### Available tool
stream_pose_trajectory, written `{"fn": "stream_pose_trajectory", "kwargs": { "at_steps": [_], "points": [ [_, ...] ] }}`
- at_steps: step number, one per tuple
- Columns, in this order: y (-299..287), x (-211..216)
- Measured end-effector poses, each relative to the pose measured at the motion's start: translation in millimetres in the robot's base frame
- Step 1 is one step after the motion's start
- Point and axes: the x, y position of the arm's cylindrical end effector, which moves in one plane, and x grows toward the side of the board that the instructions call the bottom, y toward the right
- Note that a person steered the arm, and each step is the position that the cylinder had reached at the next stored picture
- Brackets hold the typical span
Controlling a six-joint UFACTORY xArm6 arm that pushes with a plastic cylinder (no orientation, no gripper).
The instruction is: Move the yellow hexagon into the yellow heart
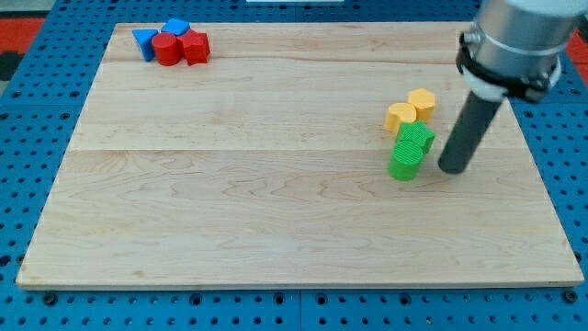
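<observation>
Nearest, two green blocks (408, 153) are seen touching each other, with my tip (452, 170) set down just to their right. No fingers are fitted — only a rod, so nothing can be gripped. Behind the green ones, the yellow hexagon (422, 103) is found touching the yellow heart (401, 117) already. It is judged light, hard and easy to slide; it should be pushed on a flat side. The wooden surface (230, 184) looks smooth. Farthest off, red blocks (181, 47) and blue blocks (156, 37) are bunched.

wooden board (230, 184) | top-left: red (166, 50), blue blocks (144, 41) | right: yellow hexagon (422, 103), yellow heart (401, 117), green blocks (405, 158)
</observation>
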Motion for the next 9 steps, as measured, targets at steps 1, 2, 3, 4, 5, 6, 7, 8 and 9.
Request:
{"fn": "stream_pose_trajectory", "kwargs": {
  "at_steps": [1, 2, 3, 4, 5, 6, 7, 8, 9],
  "points": [
    [-46.3, -8.0],
    [-62.8, -10.7],
    [-11.7, -16.8],
    [21.9, -52.2],
    [39.5, -80.7],
    [36.8, -97.7],
    [0.4, -91.0],
    [0.8, -86.0],
    [-6.7, -80.0]
  ]
}}
